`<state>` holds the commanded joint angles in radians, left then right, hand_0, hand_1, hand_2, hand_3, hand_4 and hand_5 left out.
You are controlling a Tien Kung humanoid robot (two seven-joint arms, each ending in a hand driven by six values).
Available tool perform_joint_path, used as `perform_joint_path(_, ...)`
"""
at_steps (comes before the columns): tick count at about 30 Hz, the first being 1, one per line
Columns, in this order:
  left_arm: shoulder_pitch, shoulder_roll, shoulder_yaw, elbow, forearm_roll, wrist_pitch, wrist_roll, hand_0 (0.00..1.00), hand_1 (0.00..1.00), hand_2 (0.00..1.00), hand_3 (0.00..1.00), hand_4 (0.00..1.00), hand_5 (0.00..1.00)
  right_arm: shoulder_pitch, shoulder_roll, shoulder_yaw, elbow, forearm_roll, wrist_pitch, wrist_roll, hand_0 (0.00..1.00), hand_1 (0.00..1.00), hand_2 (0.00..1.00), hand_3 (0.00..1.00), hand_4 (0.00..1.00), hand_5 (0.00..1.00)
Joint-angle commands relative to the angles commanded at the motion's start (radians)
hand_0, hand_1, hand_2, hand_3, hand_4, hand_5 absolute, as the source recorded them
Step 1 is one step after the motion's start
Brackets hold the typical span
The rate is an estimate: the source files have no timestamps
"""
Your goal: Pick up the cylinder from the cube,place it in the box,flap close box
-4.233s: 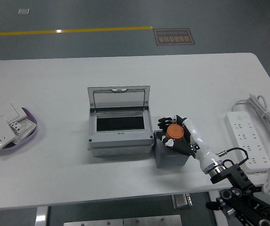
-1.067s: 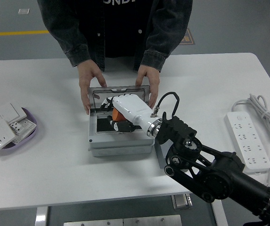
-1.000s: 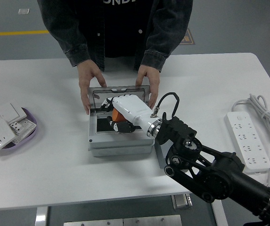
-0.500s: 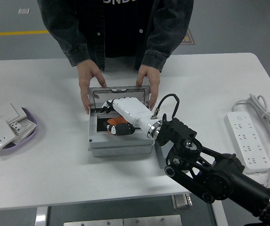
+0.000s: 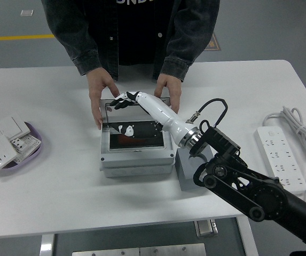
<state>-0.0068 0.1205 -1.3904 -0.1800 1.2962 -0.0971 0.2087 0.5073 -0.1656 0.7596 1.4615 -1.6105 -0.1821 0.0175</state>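
Observation:
The grey box (image 5: 136, 157) stands mid-table with its clear flap lid (image 5: 136, 114) standing open behind the opening. The orange cylinder (image 5: 134, 140) shows dimly as a reddish shape inside the box, through the opening. My right hand (image 5: 124, 99) reaches over the box with its fingers stretched out, holding nothing, the fingertips at the lid's top edge. The grey cube (image 5: 191, 173) stands right of the box, partly hidden by my arm, with nothing on it. A person's hands (image 5: 102, 96) (image 5: 168, 89) hold the box at its back corners. My left arm is out of view.
A white power strip (image 5: 281, 157) with its cable (image 5: 302, 128) lies at the right edge. A purple bowl (image 5: 32, 152) with white switch plates (image 5: 3, 141) sits at the left edge. The person stands at the table's far side.
My right hand has let go of the cylinder inside the box, lifted out and moved back to the lid's top edge. The lid still stands open. The person's hands stay on the box.

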Motion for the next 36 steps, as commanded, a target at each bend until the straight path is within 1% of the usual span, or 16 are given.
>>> perform_joint_path(2,-0.001,0.001,-0.001,0.000,0.001,0.000,-0.001,0.640,0.662,0.574,0.635,0.723,0.273,0.023,-0.007,0.010,-0.008,0.043,-0.002,-0.003,0.733,0.648,0.654,0.691,0.749,0.296)
perform_joint_path(4,-0.002,0.001,-0.002,0.000,0.003,0.000,0.000,0.640,0.662,0.574,0.635,0.723,0.273,0.051,-0.009,0.014,-0.041,0.071,-0.002,-0.004,0.733,0.648,0.654,0.691,0.749,0.296)
perform_joint_path(5,-0.002,0.001,-0.002,0.000,0.004,0.000,0.000,0.640,0.662,0.574,0.635,0.723,0.273,0.065,-0.009,0.014,-0.059,0.078,-0.002,-0.005,0.733,0.648,0.654,0.691,0.749,0.296)
perform_joint_path(6,-0.003,0.001,-0.002,0.000,0.004,0.000,0.000,0.640,0.663,0.574,0.636,0.722,0.272,0.076,-0.010,0.014,-0.077,0.083,-0.001,-0.005,0.707,0.637,0.647,0.685,0.743,0.299)
perform_joint_path(7,-0.003,0.001,-0.002,0.000,0.005,-0.001,0.000,0.640,0.663,0.574,0.636,0.722,0.272,0.098,-0.011,0.008,-0.108,0.097,0.000,-0.006,0.707,0.637,0.647,0.685,0.743,0.299)
perform_joint_path(14,-0.006,0.003,-0.005,0.000,0.014,-0.002,0.003,0.640,0.662,0.574,0.635,0.722,0.272,0.181,-0.019,-0.055,-0.247,0.111,0.015,-0.016,0.700,0.627,0.644,0.685,0.739,0.296)
perform_joint_path(17,-0.008,0.003,-0.003,0.000,0.013,-0.002,0.002,0.640,0.662,0.574,0.635,0.722,0.272,0.191,-0.027,-0.078,-0.264,0.107,0.016,-0.024,0.700,0.627,0.644,0.685,0.739,0.296)
perform_joint_path(21,-0.008,0.004,-0.004,0.000,0.014,-0.002,0.002,0.640,0.662,0.574,0.635,0.722,0.270,0.183,-0.047,-0.109,-0.227,0.089,0.018,-0.044,0.703,0.625,0.643,0.684,0.738,0.297)
perform_joint_path(28,-0.006,0.005,-0.008,0.000,0.016,-0.001,0.004,0.640,0.662,0.574,0.635,0.722,0.270,0.152,-0.099,-0.168,-0.099,0.059,0.004,-0.084,0.699,0.624,0.643,0.685,0.736,0.300)
perform_joint_path(32,-0.008,0.005,-0.003,0.000,0.012,-0.002,0.001,0.640,0.662,0.574,0.635,0.722,0.271,0.132,-0.120,-0.189,-0.055,0.062,-0.005,-0.090,0.691,0.624,0.643,0.685,0.739,0.306)
perform_joint_path(35,-0.008,0.005,0.001,0.000,0.007,-0.002,-0.002,0.640,0.662,0.574,0.635,0.722,0.271,0.111,-0.146,-0.198,-0.013,0.070,-0.016,-0.093,0.691,0.624,0.643,0.685,0.739,0.306)
perform_joint_path(36,-0.008,0.006,0.003,0.000,0.005,-0.002,-0.003,0.640,0.662,0.574,0.635,0.722,0.271,0.105,-0.154,-0.201,-0.001,0.076,-0.020,-0.092,0.664,0.618,0.642,0.690,0.735,0.319)
